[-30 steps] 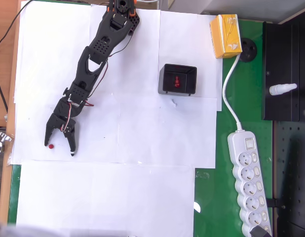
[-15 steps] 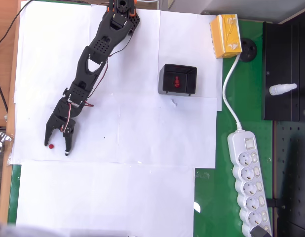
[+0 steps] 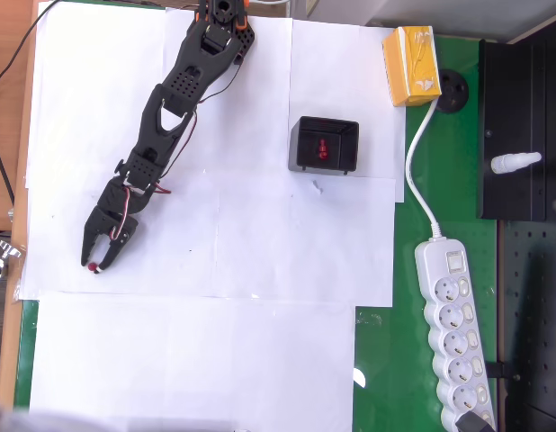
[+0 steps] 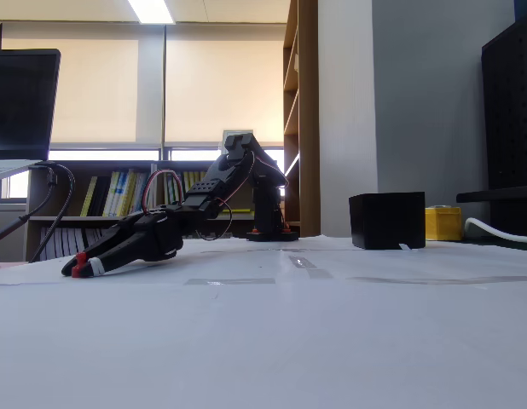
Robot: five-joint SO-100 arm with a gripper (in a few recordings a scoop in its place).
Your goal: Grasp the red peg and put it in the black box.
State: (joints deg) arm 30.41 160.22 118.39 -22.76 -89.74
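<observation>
The tiny dark-red peg [image 3: 94, 267] lies on the white paper at the left of the overhead view, pinched between the fingertips of my black gripper [image 3: 92, 266], which is shut on it. In the fixed view the gripper [image 4: 78, 270] rests low on the table at the left, with the red peg [image 4: 78, 270] showing at its tips. The black box [image 3: 324, 145] stands well to the right of the gripper in the overhead view, with a brighter red peg [image 3: 322, 148] inside it. In the fixed view the box [image 4: 387, 220] sits at the right.
A yellow carton [image 3: 411, 66] stands beyond the box. A white power strip [image 3: 454, 310] and its cable [image 3: 418, 153] lie at the right on the green mat, beside a black pegboard panel [image 3: 523, 135]. White paper [image 3: 197, 360] covers the table.
The gripper's fingers have closed from wide open around the red peg to shut on it. The arm has stayed in place.
</observation>
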